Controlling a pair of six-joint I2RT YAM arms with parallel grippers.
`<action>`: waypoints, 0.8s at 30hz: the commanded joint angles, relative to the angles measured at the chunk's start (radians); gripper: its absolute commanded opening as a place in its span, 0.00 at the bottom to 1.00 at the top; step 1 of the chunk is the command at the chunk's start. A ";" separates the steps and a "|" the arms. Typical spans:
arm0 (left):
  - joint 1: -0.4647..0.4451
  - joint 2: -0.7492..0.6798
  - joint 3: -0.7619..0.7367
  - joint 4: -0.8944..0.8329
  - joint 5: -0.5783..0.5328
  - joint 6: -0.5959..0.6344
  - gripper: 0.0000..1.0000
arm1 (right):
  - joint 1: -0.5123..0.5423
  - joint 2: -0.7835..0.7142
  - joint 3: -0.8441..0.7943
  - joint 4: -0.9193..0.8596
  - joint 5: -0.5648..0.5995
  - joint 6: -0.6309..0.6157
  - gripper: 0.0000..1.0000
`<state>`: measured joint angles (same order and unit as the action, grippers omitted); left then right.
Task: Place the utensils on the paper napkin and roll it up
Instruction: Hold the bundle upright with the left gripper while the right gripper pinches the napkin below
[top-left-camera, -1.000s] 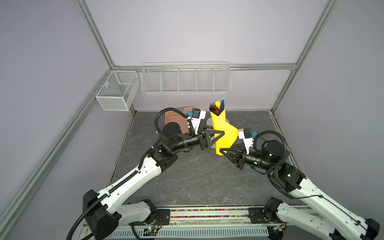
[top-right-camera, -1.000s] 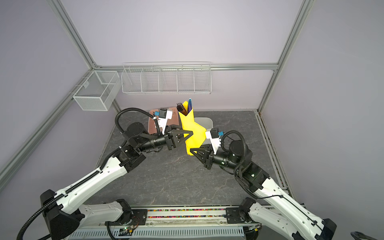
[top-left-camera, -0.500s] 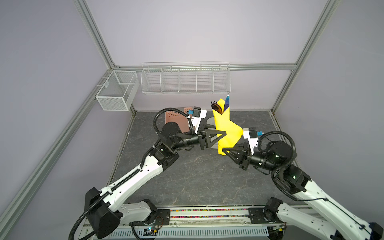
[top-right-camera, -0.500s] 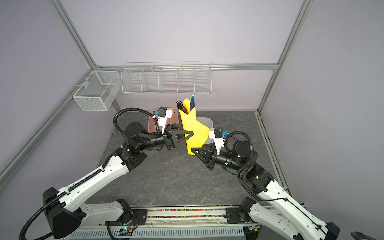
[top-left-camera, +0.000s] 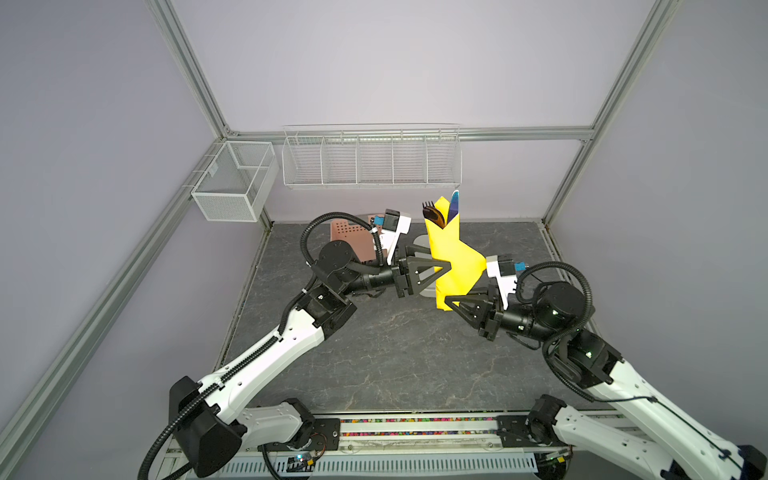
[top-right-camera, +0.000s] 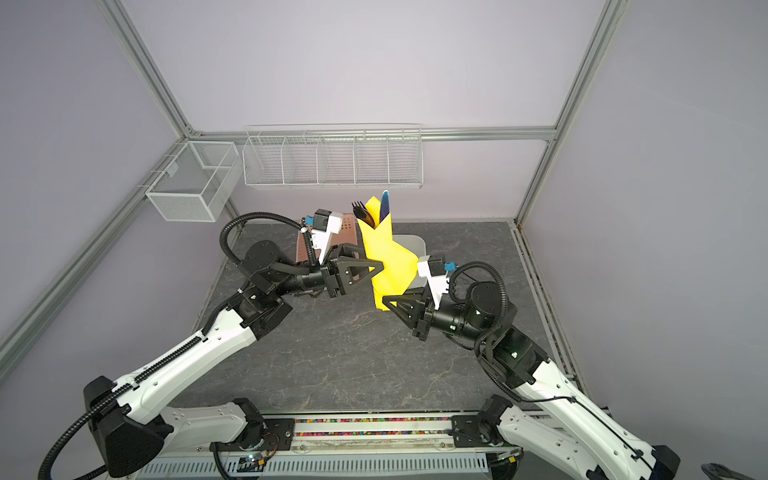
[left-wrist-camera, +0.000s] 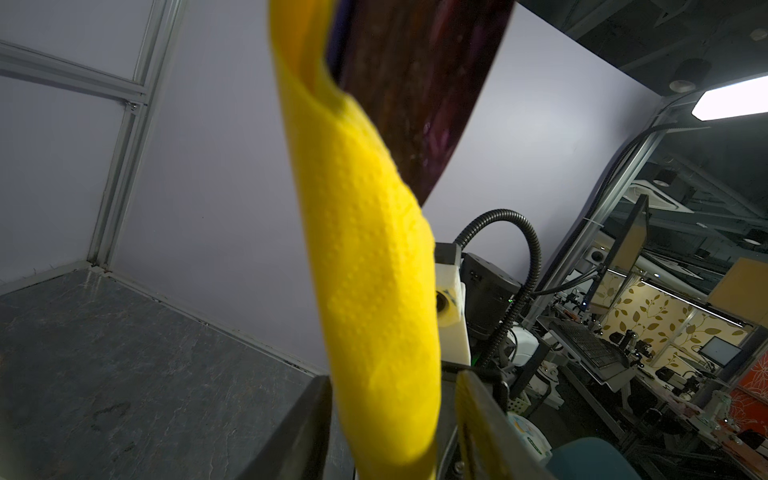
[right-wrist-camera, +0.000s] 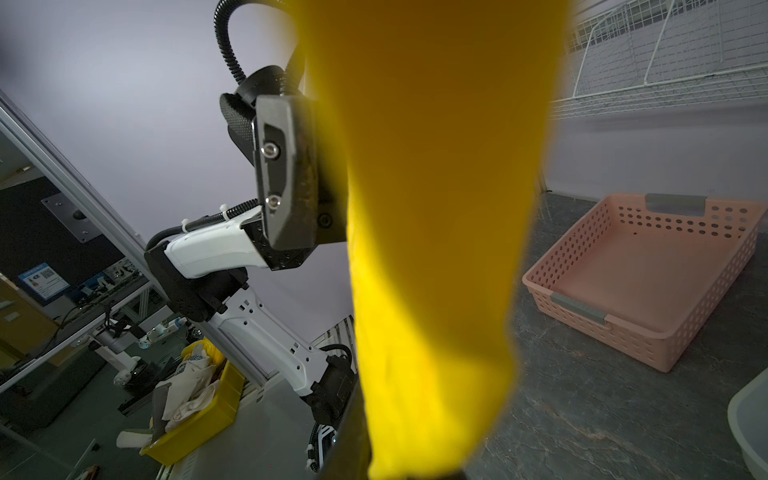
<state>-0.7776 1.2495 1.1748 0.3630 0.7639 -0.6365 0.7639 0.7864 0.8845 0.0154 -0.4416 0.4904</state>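
We judge the rolling nearly done; the paper napkin (top-left-camera: 461, 266) stands upright in the air, well clear of the worktop (top-left-camera: 374, 353), wrapped round the utensils (top-left-camera: 434, 214), whose heads poke from its top; the right claw (top-left-camera: 451, 300) pinches its bottom end; the left claw (top-left-camera: 436, 259) straddles its middle, though we cannot tell whether it presses; next, probably, lowering it without the wrap loosening.

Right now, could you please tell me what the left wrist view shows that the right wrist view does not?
Only the left wrist view shows a shiny dark purple utensil head poking out of the roll's end. Only the right wrist view shows the pink perforated plastic basket and the white wire rack. Both show the rolled bright yellow paper napkin close up, above the grey tabletop.
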 joint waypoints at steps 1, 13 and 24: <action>0.008 0.024 0.051 -0.049 0.000 0.012 0.44 | 0.010 -0.005 0.037 0.083 -0.033 -0.001 0.07; 0.008 0.061 0.082 -0.048 0.019 0.005 0.32 | 0.011 0.022 0.054 0.076 -0.063 -0.010 0.07; 0.008 0.082 0.115 -0.101 0.031 0.026 0.24 | 0.014 0.033 0.055 0.061 -0.061 -0.016 0.07</action>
<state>-0.7742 1.3167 1.2587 0.3016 0.7982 -0.6323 0.7673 0.8249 0.8997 0.0185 -0.4641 0.4976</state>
